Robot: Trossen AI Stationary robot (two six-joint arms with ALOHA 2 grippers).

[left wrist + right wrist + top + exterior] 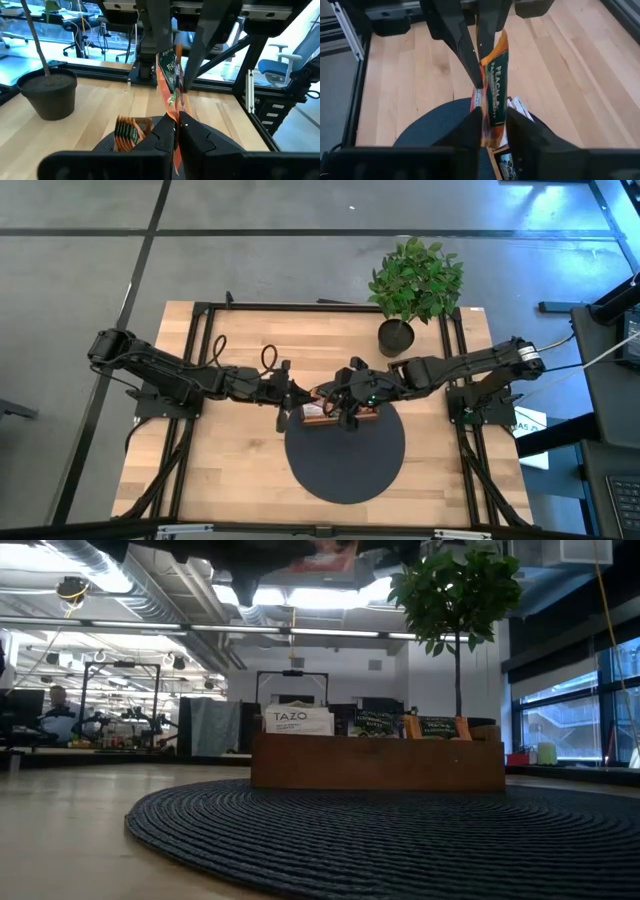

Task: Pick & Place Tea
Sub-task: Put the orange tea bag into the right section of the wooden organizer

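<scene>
Orange tea sachet point(495, 85) held in the air above the wooden tray point(378, 762), passing between two grippers.
Left gripper point(177, 131) is clenched on its edge; right gripper point(492, 121) straddles it, grip uncertain. The sachet looks light, thin and floppy, best pinched flat across its faces near an edge.

arms 2 | tray point(378, 765) 1 | mat point(345, 455) 1 | potted plant point(415, 285) 1 (sachets uncountable)

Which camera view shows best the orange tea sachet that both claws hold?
The right wrist view: the orange tea sachet fills its centre and "PEACH" can be read. The left wrist view shows the sachet edge-on between dark fingers. In the high view the arms hide it. The low view shows only a blurred part of it at the top edge, above the wooden tray with other sachets.
</scene>
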